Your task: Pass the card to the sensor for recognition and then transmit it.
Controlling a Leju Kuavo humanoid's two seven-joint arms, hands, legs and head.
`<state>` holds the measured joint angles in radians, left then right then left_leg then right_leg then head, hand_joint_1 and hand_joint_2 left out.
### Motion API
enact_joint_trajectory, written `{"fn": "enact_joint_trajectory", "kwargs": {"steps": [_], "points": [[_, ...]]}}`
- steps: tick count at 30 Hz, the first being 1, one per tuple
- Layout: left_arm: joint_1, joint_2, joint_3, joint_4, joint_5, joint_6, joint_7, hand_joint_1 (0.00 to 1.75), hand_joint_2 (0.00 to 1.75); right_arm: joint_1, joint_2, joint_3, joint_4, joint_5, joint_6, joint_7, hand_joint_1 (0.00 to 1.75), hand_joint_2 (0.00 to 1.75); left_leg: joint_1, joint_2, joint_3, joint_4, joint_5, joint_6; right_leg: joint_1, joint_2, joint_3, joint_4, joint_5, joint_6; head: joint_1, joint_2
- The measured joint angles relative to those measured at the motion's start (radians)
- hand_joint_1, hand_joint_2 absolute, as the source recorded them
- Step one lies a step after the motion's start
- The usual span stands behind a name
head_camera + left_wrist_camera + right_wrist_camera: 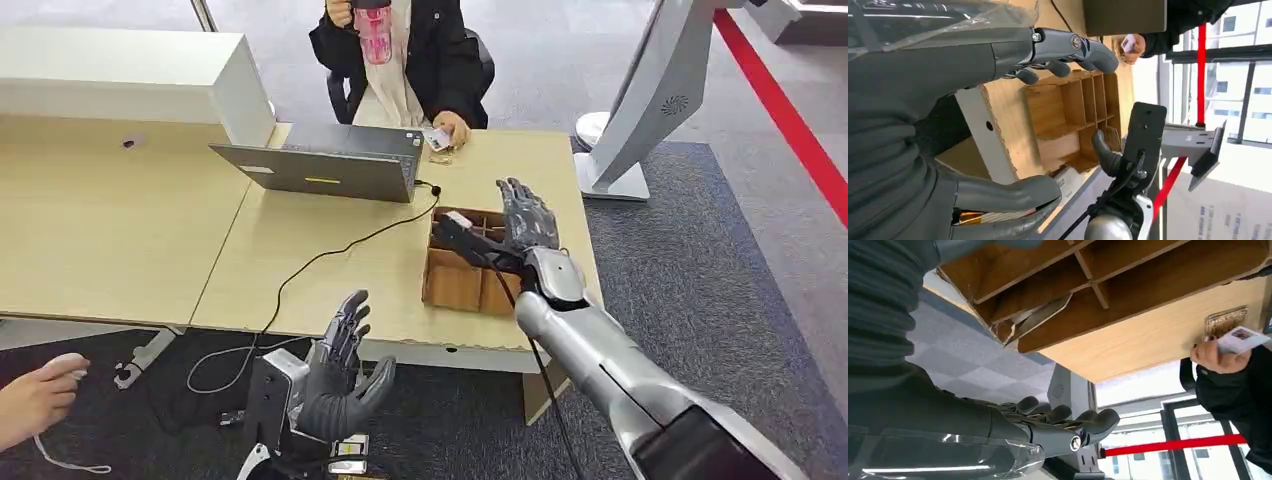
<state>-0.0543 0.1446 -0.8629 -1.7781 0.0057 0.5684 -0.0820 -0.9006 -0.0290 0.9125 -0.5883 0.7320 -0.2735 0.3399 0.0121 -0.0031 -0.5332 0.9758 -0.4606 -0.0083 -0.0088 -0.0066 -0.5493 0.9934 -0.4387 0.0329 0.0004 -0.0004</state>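
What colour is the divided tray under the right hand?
Light brown wood tray, clearest in the head view.

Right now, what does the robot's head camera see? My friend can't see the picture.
The robot's right hand reaches, fingers spread, over a wooden divided box on a light wooden table. Across the table a seated person holds a card beside an open laptop. The left hand is held open, raised near the table edge.
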Motion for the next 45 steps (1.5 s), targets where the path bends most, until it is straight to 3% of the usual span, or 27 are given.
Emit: {"fn": "enact_joint_trajectory", "kwargs": {"steps": [17,30,45], "points": [[0.0,0.001,0.0,-0.008,0.0,0.01,0.001,0.0,1.75,-0.02,0.027,0.025,0.079,0.006,0.0,0.006,0.0,1.75,0.0,0.0,0.0,0.0,0.0,0.0,0.0,0.0,0.0,0.0,0.0,0.0,0.0,0.0],[-0.001,0.007,-0.001,-0.015,0.003,0.055,-0.001,0.0,1.75,-0.042,0.026,0.039,0.121,0.014,-0.002,0.019,0.0,1.75,0.0,0.0,0.0,0.0,0.0,0.0,0.0,0.0,0.0,0.0,0.0,0.0,0.0,0.0],[-0.007,0.016,-0.008,-0.015,0.015,0.043,-0.005,0.0,1.75,-0.039,0.002,0.04,0.133,0.007,-0.01,0.04,0.0,1.75,0.0,0.0,0.0,0.0,0.0,0.0,0.0,0.0,0.0,0.0,0.0,0.0,0.0,0.0]]}}
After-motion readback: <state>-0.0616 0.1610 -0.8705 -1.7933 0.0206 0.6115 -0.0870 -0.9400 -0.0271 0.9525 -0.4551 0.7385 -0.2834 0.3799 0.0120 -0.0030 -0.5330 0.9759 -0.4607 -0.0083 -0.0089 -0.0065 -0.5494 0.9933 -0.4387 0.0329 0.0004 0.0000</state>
